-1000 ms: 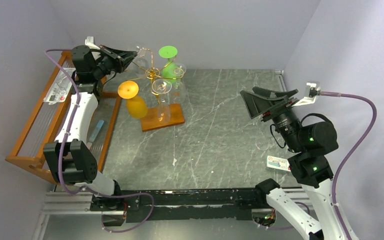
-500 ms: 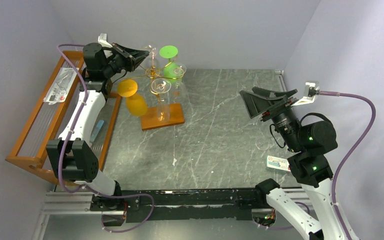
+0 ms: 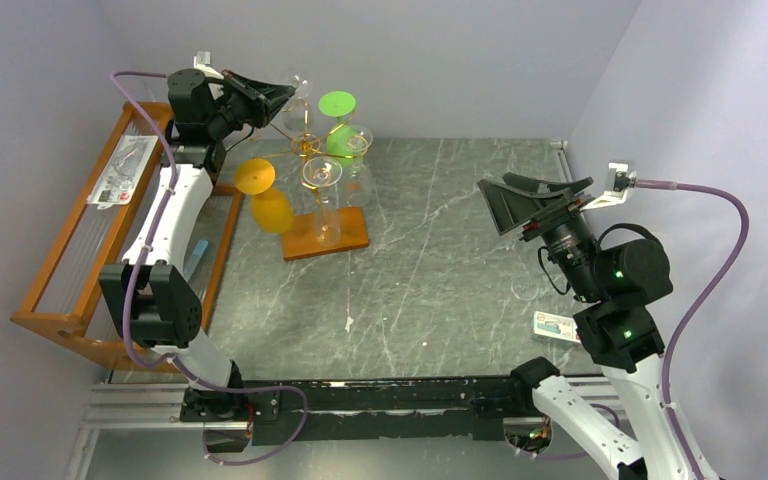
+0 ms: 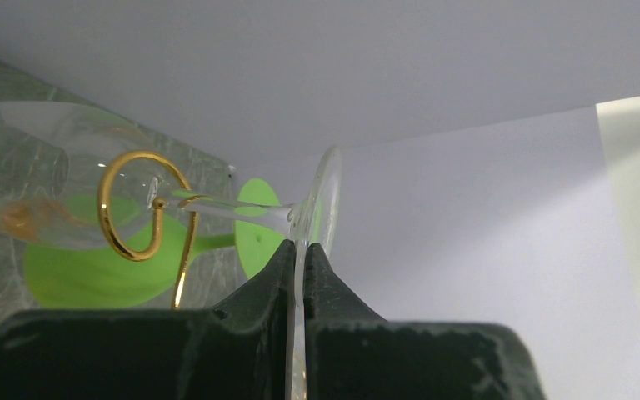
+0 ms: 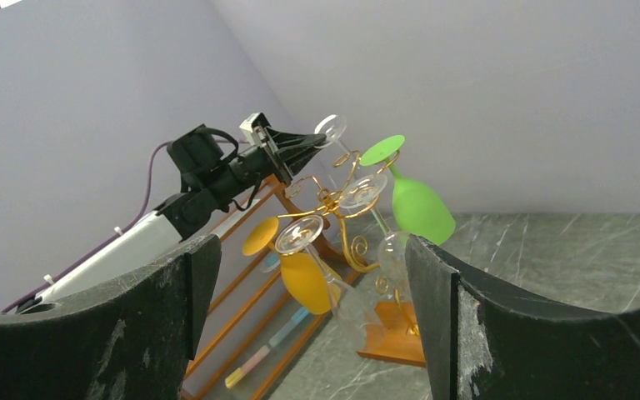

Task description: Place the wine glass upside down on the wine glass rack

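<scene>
My left gripper (image 3: 278, 97) is shut on the round foot of a clear wine glass (image 3: 300, 90), held upside down high at the far left, level with the top of the rack. In the left wrist view the jaws (image 4: 303, 247) pinch the foot's rim (image 4: 323, 192), and the stem (image 4: 242, 213) crosses a gold scroll arm (image 4: 133, 208). The wine glass rack (image 3: 305, 148) is gold wire on a brown wooden base (image 3: 350, 235). It also shows in the right wrist view (image 5: 346, 200). My right gripper (image 3: 535, 200) is open and empty, far to the right, facing the rack (image 5: 312, 250).
An orange glass (image 3: 270, 210), a green glass (image 3: 338, 135) and two clear glasses (image 3: 322, 178) hang on the rack. A large wooden tray shelf (image 3: 60, 290) along the left wall holds a packet (image 3: 120, 175) and a pen-like stick (image 3: 193, 262). A small card (image 3: 557, 327) lies beside the right arm.
My left gripper has carried the clear glass to the right and then slightly up and back, toward the rack's top. The right arm has barely moved.
</scene>
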`<state>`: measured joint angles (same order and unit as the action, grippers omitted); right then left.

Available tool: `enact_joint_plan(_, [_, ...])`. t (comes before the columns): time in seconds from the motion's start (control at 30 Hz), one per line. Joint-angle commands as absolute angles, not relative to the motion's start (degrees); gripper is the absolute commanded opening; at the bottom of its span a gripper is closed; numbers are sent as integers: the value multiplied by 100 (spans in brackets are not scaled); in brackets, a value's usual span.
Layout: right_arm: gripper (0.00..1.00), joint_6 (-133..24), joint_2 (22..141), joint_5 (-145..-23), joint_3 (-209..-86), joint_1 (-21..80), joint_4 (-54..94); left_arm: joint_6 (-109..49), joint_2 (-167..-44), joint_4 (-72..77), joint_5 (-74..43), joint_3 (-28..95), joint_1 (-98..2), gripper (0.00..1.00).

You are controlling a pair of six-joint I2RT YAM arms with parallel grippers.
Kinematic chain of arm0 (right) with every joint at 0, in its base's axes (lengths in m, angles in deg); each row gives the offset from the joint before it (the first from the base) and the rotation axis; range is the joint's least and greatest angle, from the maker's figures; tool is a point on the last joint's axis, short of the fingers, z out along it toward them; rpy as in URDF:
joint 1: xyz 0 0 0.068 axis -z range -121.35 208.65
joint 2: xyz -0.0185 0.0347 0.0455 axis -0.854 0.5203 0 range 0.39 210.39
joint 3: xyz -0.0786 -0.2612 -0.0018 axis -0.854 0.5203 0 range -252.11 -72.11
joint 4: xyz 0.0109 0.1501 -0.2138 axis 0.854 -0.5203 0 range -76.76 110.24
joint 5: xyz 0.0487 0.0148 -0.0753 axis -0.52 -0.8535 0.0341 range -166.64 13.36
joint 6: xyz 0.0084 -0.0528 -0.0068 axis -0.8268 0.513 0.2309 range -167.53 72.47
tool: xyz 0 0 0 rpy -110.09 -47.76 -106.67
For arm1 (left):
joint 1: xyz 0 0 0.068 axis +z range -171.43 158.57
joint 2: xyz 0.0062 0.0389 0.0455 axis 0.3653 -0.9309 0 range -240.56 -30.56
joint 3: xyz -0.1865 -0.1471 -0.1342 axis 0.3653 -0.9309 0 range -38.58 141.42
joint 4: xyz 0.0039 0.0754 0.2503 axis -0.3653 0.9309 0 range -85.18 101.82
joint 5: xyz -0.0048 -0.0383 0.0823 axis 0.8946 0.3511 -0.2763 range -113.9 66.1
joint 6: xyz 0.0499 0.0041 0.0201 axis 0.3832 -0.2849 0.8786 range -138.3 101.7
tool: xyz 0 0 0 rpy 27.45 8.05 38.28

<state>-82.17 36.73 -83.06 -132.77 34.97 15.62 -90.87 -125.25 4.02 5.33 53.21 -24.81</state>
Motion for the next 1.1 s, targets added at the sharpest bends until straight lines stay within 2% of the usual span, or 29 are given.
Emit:
enact_joint_plan(0.0, [85, -8171, 3669, -8223, -13334, 3481, 1549, -8847, -12572, 431, 290, 5612, -2512, 5])
enact_joint_plan(0.57, [85, -8189, 3669, -8234, -13269, 3479, 1559, -8755, -12434, 330, 609, 5205, -1999, 5])
enact_joint_plan(0.93, [84, -8167, 3686, -8234, -13232, 3475, 1593, -7444, -12683, 1127, 635, 5852, -1888, 5])
enact_joint_plan(1.07, [84, -8222, 3704, -8260, -13176, 3474, 1666, -7257, -12701, 1318, 515, 5835, -1888, 12])
